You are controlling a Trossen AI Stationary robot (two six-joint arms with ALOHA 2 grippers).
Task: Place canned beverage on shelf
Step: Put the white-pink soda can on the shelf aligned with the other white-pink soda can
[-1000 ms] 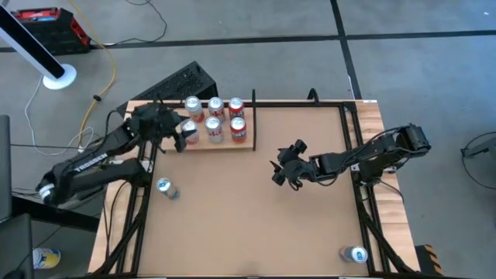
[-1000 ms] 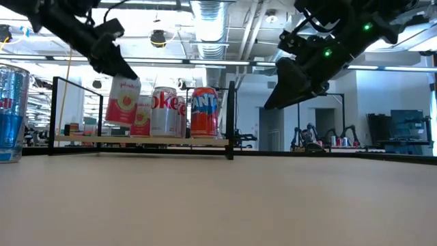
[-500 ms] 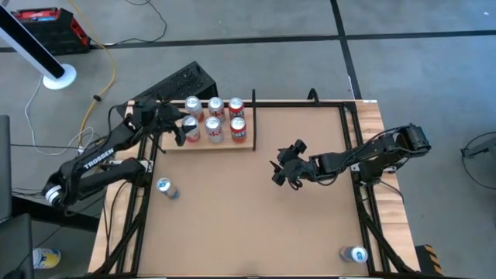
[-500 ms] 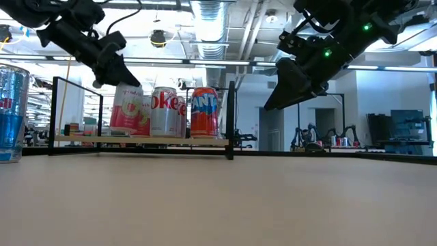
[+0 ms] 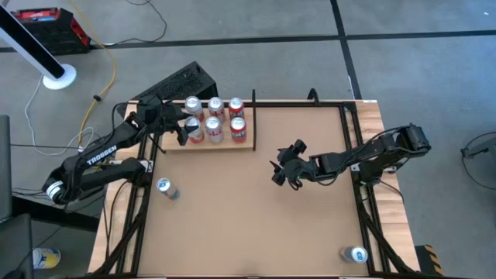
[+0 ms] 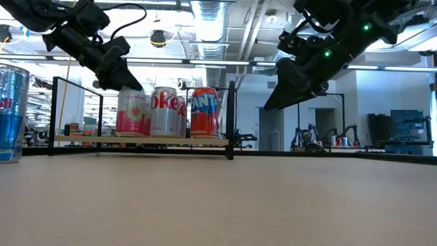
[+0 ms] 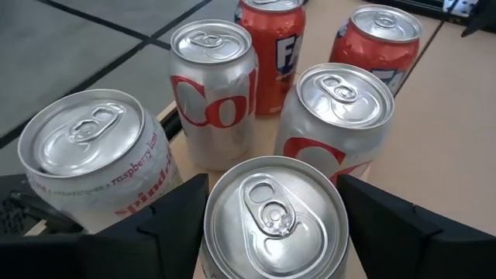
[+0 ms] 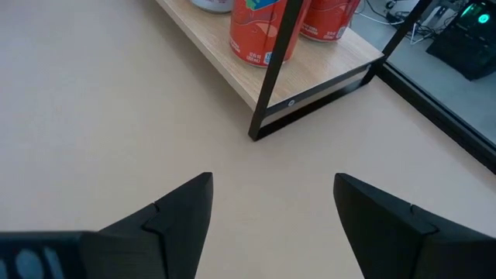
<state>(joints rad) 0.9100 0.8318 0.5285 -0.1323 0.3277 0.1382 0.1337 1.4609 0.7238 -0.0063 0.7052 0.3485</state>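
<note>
Standing on the shelf [image 6: 143, 141], the rigid, slick-walled can [image 7: 275, 217] (best taken mid-wall) sits between the left end effector's [image 7: 271, 225] spread fingers, grip uncertain.

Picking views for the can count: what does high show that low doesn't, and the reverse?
High only: six cans in two rows on the shelf, a loose can near the table's right corner, the right gripper open mid-table.
Low only: front-row labels, pink can, Coke, Fanta.
Both: left gripper at the shelf's left end over the pink can, and the blue can off the shelf.
</note>
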